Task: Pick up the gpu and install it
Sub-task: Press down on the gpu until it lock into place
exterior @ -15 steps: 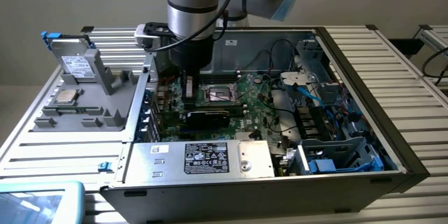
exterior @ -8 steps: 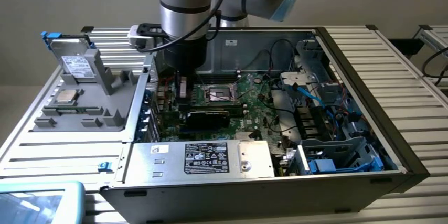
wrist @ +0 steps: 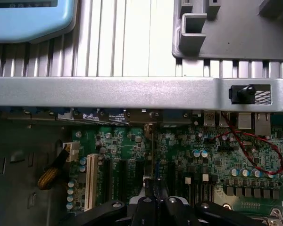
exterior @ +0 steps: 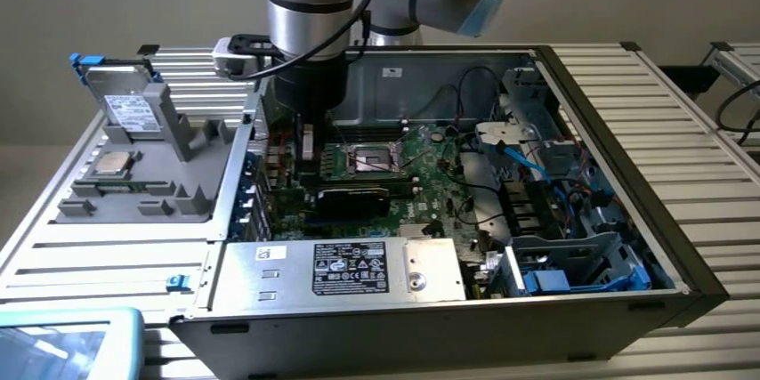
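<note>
The gpu [exterior: 354,197] stands on edge over the motherboard's expansion slots [wrist: 120,176], its black cooler facing the exterior view's near side. In the wrist view I see only the gpu's [wrist: 153,148] thin upper edge, running from the case's rear wall [wrist: 132,92] to my fingertips. My gripper [wrist: 154,184] is shut on that edge. In the exterior view the arm reaches straight down into the open computer case, and the gripper [exterior: 308,147] sits low near the case's wall on the exterior view's left. Whether the card sits fully in a slot I cannot tell.
A grey parts tray [exterior: 178,144] left of the case holds a silver drive [exterior: 128,111] and a processor chip [exterior: 113,164]. The power supply [exterior: 356,269] fills the case's near side. Cables [exterior: 522,144] and a drive cage [exterior: 570,264] crowd the right. A red wire [wrist: 254,146] loops over the board.
</note>
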Robot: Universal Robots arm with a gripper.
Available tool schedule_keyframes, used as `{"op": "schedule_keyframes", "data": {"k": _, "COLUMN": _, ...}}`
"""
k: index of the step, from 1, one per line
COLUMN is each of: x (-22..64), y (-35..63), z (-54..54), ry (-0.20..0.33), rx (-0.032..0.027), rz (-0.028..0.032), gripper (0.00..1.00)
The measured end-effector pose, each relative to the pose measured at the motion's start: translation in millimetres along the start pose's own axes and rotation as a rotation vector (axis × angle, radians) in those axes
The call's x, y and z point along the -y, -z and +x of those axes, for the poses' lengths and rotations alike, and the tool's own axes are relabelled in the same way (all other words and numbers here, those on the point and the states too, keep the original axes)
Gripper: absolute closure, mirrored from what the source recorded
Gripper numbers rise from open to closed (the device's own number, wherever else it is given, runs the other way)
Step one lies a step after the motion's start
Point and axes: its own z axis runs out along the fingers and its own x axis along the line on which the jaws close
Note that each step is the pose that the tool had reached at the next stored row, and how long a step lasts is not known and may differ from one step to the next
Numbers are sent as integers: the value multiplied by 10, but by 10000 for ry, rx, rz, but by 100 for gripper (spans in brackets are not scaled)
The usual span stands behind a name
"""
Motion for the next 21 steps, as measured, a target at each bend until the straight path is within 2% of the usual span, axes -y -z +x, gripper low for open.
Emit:
{"op": "schedule_keyframes", "data": {"k": 1, "x": -7, "y": 4, "z": 1, "ry": 7, "rx": -17, "rz": 31, "gripper": 88}}
{"op": "schedule_keyframes", "data": {"k": 3, "x": -22, "y": 14, "z": 1, "ry": 15, "rx": -34, "rz": 130, "gripper": 88}}
{"op": "schedule_keyframes", "data": {"k": 8, "x": -86, "y": 20, "z": 2, "ry": 1, "rx": -45, "rz": 459, "gripper": 88}}
{"op": "schedule_keyframes", "data": {"k": 9, "x": -108, "y": 16, "z": 2, "ry": -4, "rx": -37, "rz": 517, "gripper": 88}}
{"op": "schedule_keyframes", "data": {"k": 10, "x": -130, "y": 10, "z": 3, "ry": -7, "rx": -2, "rz": 573, "gripper": 88}}
{"op": "schedule_keyframes", "data": {"k": 11, "x": -148, "y": 5, "z": 8, "ry": -8, "rx": 58, "rz": 619, "gripper": 88}}
{"op": "schedule_keyframes", "data": {"k": 12, "x": -155, "y": 1, "z": 15, "ry": -2, "rx": 167, "rz": 649, "gripper": 88}}
{"op": "schedule_keyframes", "data": {"k": 13, "x": -161, "y": -1, "z": 23, "ry": 3, "rx": 249, "rz": 661, "gripper": 88}}
{"op": "schedule_keyframes", "data": {"k": 14, "x": -164, "y": -3, "z": 29, "ry": 4, "rx": 297, "rz": 666, "gripper": 88}}
{"op": "schedule_keyframes", "data": {"k": 21, "x": -165, "y": -12, "z": 92, "ry": 5, "rx": 310, "rz": 665, "gripper": 88}}
